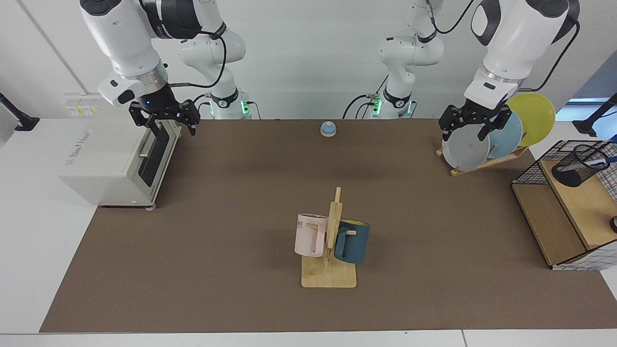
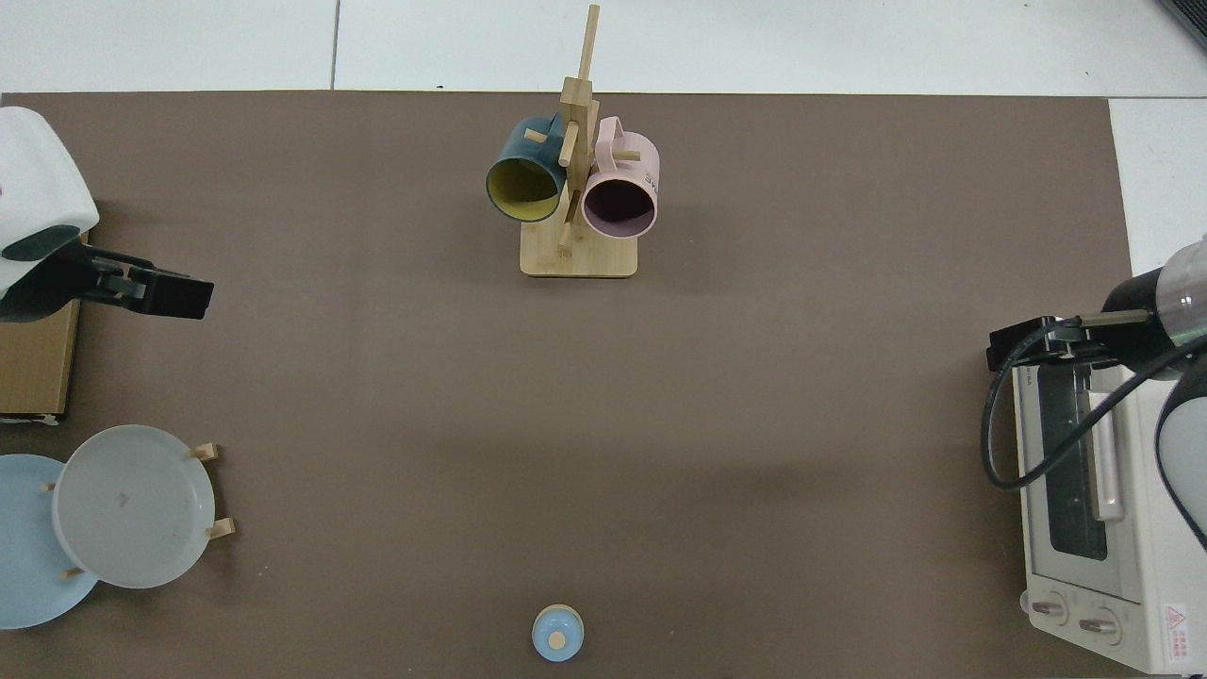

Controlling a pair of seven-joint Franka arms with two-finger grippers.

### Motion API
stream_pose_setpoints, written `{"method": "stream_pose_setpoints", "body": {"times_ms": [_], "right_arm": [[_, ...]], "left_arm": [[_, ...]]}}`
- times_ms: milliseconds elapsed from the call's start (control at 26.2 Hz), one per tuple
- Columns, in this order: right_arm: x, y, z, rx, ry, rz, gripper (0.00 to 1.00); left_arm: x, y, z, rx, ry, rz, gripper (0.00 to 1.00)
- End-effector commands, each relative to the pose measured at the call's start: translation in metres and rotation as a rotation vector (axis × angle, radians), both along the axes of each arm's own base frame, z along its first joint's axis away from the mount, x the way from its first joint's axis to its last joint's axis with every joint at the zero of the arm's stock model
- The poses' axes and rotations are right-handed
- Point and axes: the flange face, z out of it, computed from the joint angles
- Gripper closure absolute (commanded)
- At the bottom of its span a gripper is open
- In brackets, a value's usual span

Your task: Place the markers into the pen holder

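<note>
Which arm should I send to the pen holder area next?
Left. The left gripper hangs open over the plate rack, on the same side as the pen holder in the wire basket, where a marker already sits. The right gripper waits open at the toaster oven, across the table.

a wooden mug rack (image 2: 577,255) is seen near the mat's far edge, a dark blue mug (image 2: 521,179) and a pink mug (image 2: 620,193) hung on it. three plates (image 2: 132,505) are racked at one bottom corner, a toaster oven (image 2: 1094,528) at the other. a small blue bell (image 2: 557,633) is set at the near edge.
</note>
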Motion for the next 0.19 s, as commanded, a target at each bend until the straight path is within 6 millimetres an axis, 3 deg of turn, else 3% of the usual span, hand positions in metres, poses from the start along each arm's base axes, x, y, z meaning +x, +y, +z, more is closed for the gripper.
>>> {"method": "stream_pose_setpoints", "body": {"times_ms": [0, 153], "right_arm": [[0.0001, -0.0022, 0.0036, 0.007, -0.03, 0.026, 0.0], [0.0, -0.0054, 0.0035, 0.026, -0.028, 0.006, 0.0]], "left_arm": [[0.0026, 0.0035, -0.0086, -0.003, 0.003, 0.014, 0.0], [0.0026, 0.0035, -0.0086, -0.003, 0.003, 0.013, 0.0]]}}
